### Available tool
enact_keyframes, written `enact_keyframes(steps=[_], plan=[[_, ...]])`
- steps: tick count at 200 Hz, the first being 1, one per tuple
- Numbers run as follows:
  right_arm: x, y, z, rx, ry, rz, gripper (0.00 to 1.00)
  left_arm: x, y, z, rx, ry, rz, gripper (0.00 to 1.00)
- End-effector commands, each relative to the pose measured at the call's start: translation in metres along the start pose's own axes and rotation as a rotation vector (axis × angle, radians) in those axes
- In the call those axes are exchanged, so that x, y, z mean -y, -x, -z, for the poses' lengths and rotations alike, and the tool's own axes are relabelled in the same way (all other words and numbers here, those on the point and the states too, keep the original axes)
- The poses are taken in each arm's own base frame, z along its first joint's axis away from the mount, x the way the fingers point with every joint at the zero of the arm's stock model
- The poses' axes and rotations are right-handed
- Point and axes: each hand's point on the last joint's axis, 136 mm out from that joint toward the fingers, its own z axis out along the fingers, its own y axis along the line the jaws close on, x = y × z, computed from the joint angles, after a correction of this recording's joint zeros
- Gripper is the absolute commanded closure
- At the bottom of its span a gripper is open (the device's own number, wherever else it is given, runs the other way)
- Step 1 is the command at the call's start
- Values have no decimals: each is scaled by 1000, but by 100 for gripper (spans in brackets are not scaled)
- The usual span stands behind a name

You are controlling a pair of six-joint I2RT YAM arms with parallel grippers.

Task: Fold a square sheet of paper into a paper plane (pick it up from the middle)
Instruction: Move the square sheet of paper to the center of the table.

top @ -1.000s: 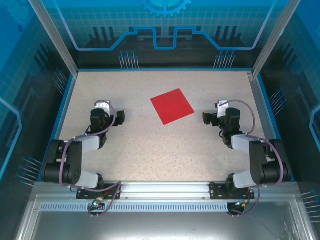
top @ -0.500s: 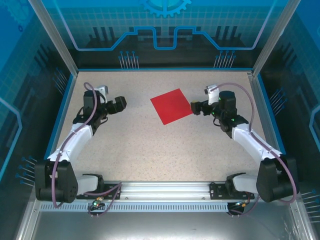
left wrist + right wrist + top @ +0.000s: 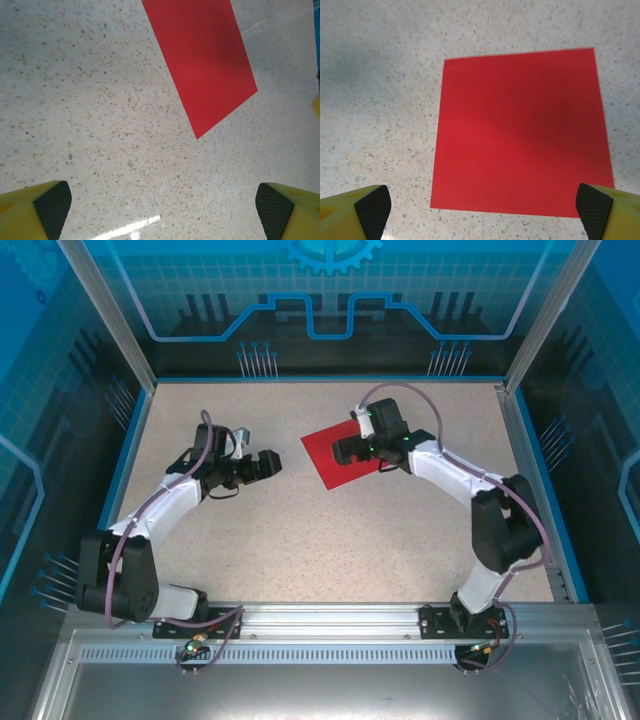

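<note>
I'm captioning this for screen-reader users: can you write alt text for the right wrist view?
A flat, uncreased square sheet of paper, bright red, lies on a speckled table, seen from above. The right gripper hangs open above it, its yellow, black-tipped fingers at the picture's bottom corners.

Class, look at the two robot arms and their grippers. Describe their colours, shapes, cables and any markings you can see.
The left arm and right arm each have white rounded links between black joints, with a purplish cable looping alongside. Small green lights glow near the right wrist. The fingers are yellow, with black textured pads. No lettering is readable.
</note>
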Motion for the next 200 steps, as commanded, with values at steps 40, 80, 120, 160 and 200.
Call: enact_keyframes(steps=[40,80,120,160,200], plan=[[14,-19,-53,-180,-111,-16,1,11,2,-7,-41,-36,14,1],[24,-24,-87,-262,-165,40,1,5,-3,-10,-65,-13,3,1],[29,-29,-109,-317,-188,49,1,-1,-8,-13,-82,1,0,1],[37,-43,-125,-399,-235,63,1,-4,-11,-16,-101,11,-7,1],[43,-54,-131,-447,-267,62,1,-8,-12,-22,-117,18,-7,1]])
